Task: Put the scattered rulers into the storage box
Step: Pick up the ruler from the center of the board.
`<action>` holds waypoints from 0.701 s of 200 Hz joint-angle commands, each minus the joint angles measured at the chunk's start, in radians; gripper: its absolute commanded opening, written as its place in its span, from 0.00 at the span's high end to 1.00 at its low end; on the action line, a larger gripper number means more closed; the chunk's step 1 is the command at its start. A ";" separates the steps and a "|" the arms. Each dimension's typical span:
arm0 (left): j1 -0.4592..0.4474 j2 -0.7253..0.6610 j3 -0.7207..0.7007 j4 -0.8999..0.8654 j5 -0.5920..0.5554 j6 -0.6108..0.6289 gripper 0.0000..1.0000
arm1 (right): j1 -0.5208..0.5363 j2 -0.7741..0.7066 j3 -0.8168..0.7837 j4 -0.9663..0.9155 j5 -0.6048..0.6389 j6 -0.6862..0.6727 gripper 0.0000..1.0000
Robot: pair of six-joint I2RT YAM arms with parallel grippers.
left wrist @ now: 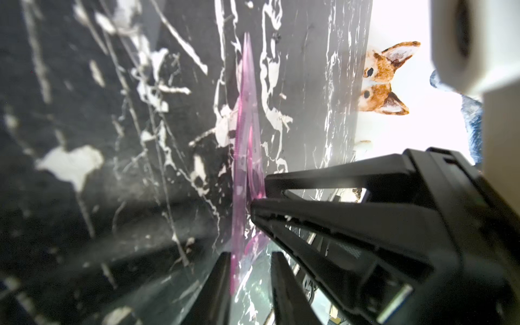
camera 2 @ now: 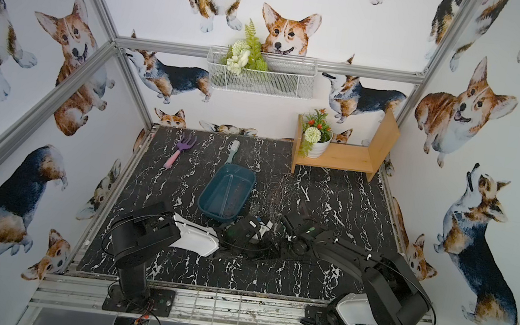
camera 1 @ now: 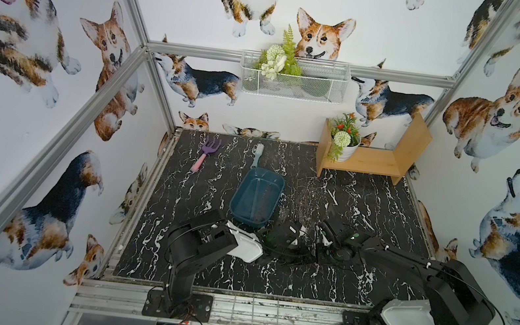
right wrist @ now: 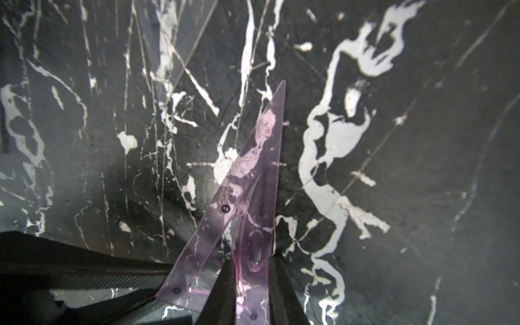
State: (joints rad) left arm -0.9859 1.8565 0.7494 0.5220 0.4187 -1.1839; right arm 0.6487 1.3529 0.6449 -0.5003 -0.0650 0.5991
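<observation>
In the left wrist view the tinted ruler (left wrist: 244,135) stands edge-on. The left gripper (left wrist: 250,254) straddles it with fingers apart and table showing on one side, while the right gripper (left wrist: 259,194) pinches it further along. Only the right wrist view shows the ruler's flat face and printed scale, with that gripper's fingers closed on its near end. Both top views barely show the ruler, but they alone show the storage box (camera 1: 244,199), and the grippers meet just off its corner nearest the right arm's base. This looks like a handover, so the left should clamp the flat faces firmly before the right lets go.
</observation>
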 commanded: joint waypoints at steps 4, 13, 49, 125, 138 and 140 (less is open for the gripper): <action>0.003 -0.011 0.009 -0.008 -0.005 0.001 0.80 | -0.010 -0.035 0.010 -0.038 -0.027 0.001 0.76; 0.004 -0.012 0.012 -0.022 -0.010 0.005 0.84 | -0.014 -0.049 0.018 -0.047 -0.026 0.001 0.75; 0.011 -0.019 0.018 -0.049 -0.019 0.013 1.00 | -0.018 -0.095 0.062 -0.103 0.002 -0.004 0.65; 0.039 -0.143 0.076 -0.251 -0.045 0.122 1.00 | -0.070 -0.227 0.201 -0.217 0.111 -0.028 0.50; 0.044 -0.166 0.109 -0.335 -0.065 0.167 1.00 | -0.079 -0.227 0.212 -0.207 0.105 -0.034 0.50; 0.045 -0.168 0.115 -0.352 -0.069 0.177 1.00 | -0.079 -0.242 0.213 -0.206 0.103 -0.035 0.50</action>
State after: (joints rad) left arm -0.9489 1.7229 0.8188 0.3260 0.3870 -1.1084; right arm 0.5797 1.1309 0.8368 -0.6792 0.0143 0.5884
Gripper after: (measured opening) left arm 0.076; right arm 0.503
